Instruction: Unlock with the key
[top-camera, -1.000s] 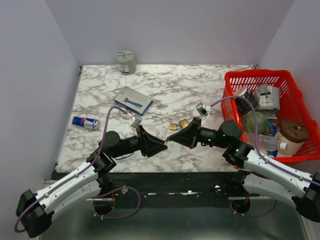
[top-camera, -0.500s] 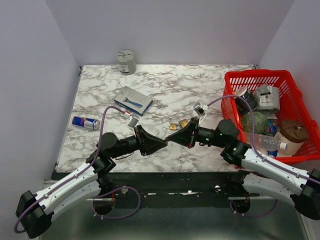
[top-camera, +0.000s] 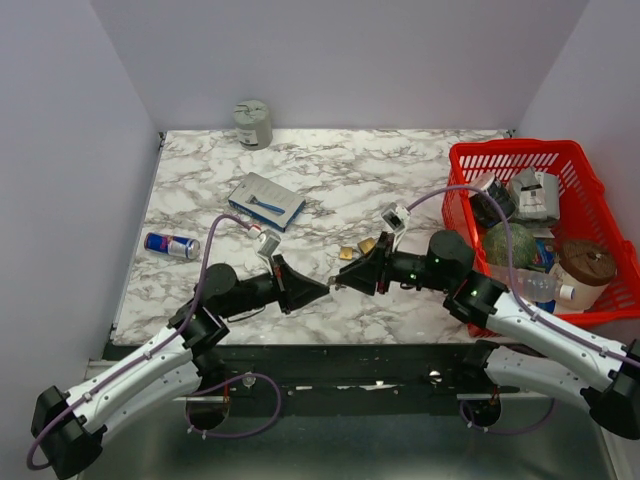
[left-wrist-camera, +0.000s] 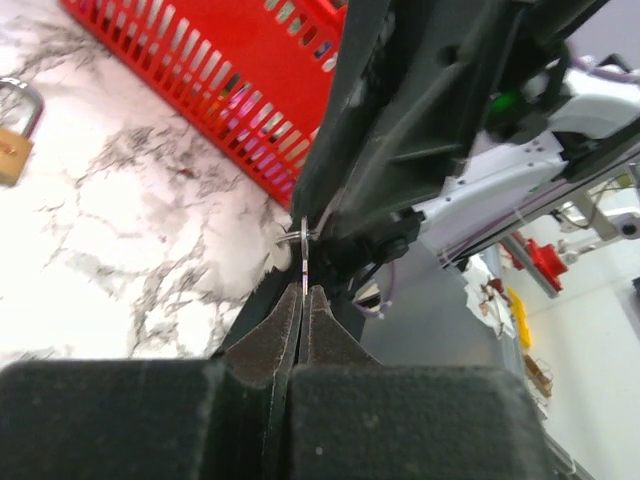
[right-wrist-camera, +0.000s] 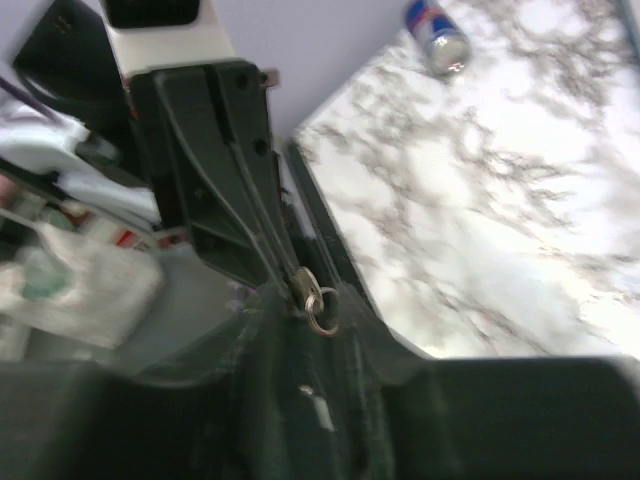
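A small metal key (left-wrist-camera: 303, 262) with a ring (right-wrist-camera: 322, 310) hangs in the air between the two arms above the table's front edge. My left gripper (left-wrist-camera: 303, 290) is shut on the key blade, its tips (top-camera: 322, 287) pointing right. My right gripper (right-wrist-camera: 312, 300) faces it tip to tip (top-camera: 342, 279); its fingers stand parted on either side of the key's head and ring. A brass padlock (top-camera: 367, 245) lies on the marble just behind the right gripper and shows at the left edge of the left wrist view (left-wrist-camera: 12, 135).
A red basket (top-camera: 520, 150) full of items fills the right side. A drink can (top-camera: 171, 245) lies at the left, a blue-grey box (top-camera: 266, 201) behind the left arm, a grey tin (top-camera: 253, 124) at the back wall.
My left gripper has closed onto the key that the right gripper was holding. The right gripper's fingers have come apart and it has edged back slightly.
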